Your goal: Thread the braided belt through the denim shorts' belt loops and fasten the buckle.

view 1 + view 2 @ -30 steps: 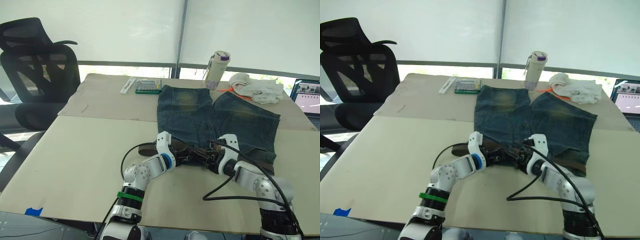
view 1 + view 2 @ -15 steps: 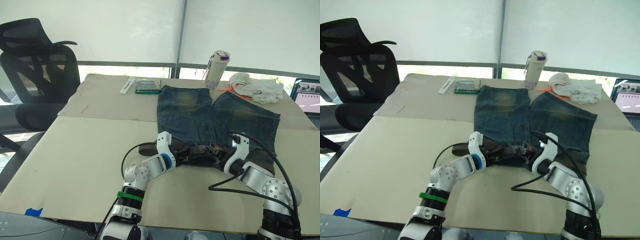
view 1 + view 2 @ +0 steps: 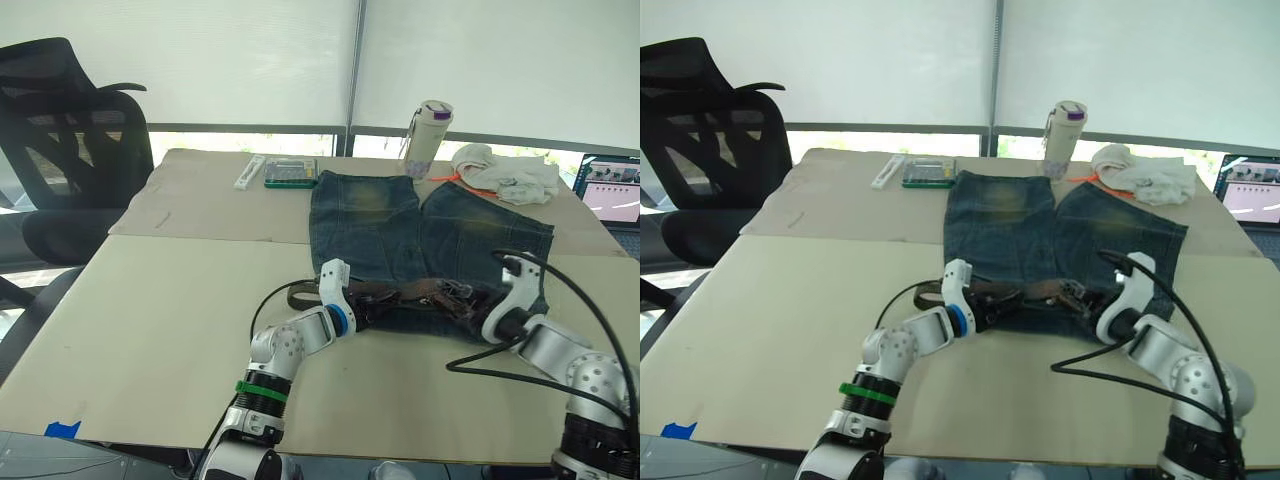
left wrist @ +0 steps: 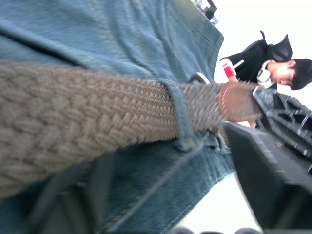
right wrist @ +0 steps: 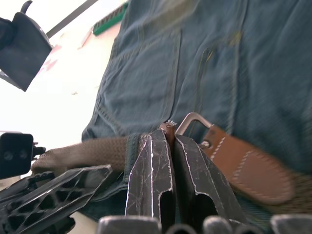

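Observation:
The denim shorts (image 3: 420,225) lie flat on the table, waistband toward me. The braided belt (image 3: 400,295) runs along that waistband. In the left wrist view it passes under a belt loop (image 4: 177,117). My left gripper (image 3: 368,305) stands open at the waistband's left part, its fingers spread either side of the belt. My right gripper (image 5: 170,134) is shut on the belt's end, right beside the silver buckle (image 5: 191,119) and its brown leather tab. In the eye views the right gripper (image 3: 468,298) sits at the waistband's right part.
Behind the shorts stand a bottle (image 3: 428,135), a white cloth bundle (image 3: 505,172) and a green case with a clear lid. A laptop (image 3: 608,190) is at the far right, an office chair (image 3: 70,150) at the far left. A black cable (image 3: 520,360) loops over the table near my right arm.
My right gripper has shut on the belt's end and moved to the right with it. My left gripper has opened and let go of the belt.

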You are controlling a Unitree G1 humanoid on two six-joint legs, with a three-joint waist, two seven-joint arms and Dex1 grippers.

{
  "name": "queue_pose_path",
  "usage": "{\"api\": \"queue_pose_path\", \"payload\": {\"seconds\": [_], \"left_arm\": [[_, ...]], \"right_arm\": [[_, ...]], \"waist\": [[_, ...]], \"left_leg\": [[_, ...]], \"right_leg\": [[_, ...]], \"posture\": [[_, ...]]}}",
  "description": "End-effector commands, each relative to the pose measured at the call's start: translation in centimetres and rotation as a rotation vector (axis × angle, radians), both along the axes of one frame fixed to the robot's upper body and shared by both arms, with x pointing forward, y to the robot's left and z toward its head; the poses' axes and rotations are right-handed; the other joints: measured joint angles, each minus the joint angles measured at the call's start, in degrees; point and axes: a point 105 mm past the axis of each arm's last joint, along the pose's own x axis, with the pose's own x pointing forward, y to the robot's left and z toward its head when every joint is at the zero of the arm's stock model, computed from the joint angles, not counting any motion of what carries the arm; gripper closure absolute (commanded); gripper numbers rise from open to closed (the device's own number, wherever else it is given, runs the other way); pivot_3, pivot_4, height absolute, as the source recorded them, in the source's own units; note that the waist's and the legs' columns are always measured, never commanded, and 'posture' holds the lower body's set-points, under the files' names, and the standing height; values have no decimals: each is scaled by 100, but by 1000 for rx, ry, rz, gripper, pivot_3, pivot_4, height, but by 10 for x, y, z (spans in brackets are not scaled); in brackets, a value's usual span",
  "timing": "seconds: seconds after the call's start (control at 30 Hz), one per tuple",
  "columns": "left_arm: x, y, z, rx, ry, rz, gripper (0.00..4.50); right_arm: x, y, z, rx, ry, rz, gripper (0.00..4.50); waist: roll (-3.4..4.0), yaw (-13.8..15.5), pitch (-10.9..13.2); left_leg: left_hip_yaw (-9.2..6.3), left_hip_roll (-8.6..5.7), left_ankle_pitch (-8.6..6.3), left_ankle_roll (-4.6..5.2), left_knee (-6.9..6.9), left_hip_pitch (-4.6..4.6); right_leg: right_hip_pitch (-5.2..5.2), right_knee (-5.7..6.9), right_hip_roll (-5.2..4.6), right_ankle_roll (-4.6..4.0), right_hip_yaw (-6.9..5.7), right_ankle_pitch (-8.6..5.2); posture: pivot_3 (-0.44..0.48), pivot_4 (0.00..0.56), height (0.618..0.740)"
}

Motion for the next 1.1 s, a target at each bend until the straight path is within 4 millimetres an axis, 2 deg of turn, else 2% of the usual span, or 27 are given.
{"api": "queue_pose_path", "payload": {"seconds": [0.03, 0.13, 0.3, 0.4, 0.47, 0.63, 0.77, 0.87, 1.0, 1.1], "left_arm": [[-4, 23, -40, 152, 97, 25, 18], [-5, 30, -40, 180, 67, 10, 18], [-16, 42, -28, 198, -47, -76, 18], [-30, 51, -11, 266, -239, -221, 18], [-37, 55, -4, 290, -319, -287, 18], [-41, 67, 13, 376, -527, -384, 18], [-48, 68, 27, 380, -655, -465, 18], [-41, 62, 53, 350, -806, -408, 18], [-36, 43, 88, 203, -894, -299, 18], [-30, 34, 102, 200, -991, -213, 18]], "right_arm": [[-11, -33, 29, -6, -88, -64, 4500], [-21, -45, 42, 17, -107, -52, 4500], [-40, -63, 67, 29, -132, -37, 4500], [-43, -68, 88, 91, -192, -40, 4500], [-42, -69, 94, 117, -208, -46, 4500], [-41, -55, 104, 209, -243, -5, 4500], [-42, -46, 108, 259, -251, 24, 4500], [-40, -36, 109, 298, -251, 51, 4500], [-35, -13, 105, 343, -235, 96, 4500], [-32, -1, 103, 377, -225, 106, 4500]], "waist": [[-1, -22, 0], [-1, -95, 0], [2, -216, -1], [1, -257, 0], [3, -255, 0], [6, -176, 6], [7, -164, 8], [8, -155, 10], [7, -153, 11], [7, -162, 11]], "left_leg": [[0, 1, 0, 0, 0, 0], [4, 10, 0, 0, -9, 1], [21, 27, 1, -2, -59, 27], [29, 37, 9, -16, -89, 39], [30, 44, 16, -29, -100, 41], [30, 47, 23, -39, -98, 28], [30, 46, 22, -37, -98, 17], [29, 46, 19, -33, -97, 6], [27, 46, 18, -28, -95, -8], [27, 44, 18, -23, -95, -12]], "right_leg": [[-1, -1, 0, 0, 1, 0], [-4, -3, 3, -1, 3, 0], [-8, -6, 7, -18, 16, -10], [-10, -10, 17, -30, 17, -17], [-17, -5, 24, -43, 17, -24], [-24, -4, 25, -48, 13, -28], [-25, -18, 20, -48, 13, -28], [-26, -35, 16, -39, 11, -22], [-25, -58, 16, -14, 9, -4], [-23, -67, 17, -8, 9, 1]], "posture": [[0, 150, 737], [0, 150, 737], [0, 150, 737], [0, 150, 737], [0, 150, 737], [0, 150, 737], [0, 150, 737], [0, 150, 737], [0, 150, 737], [0, 150, 737]]}}
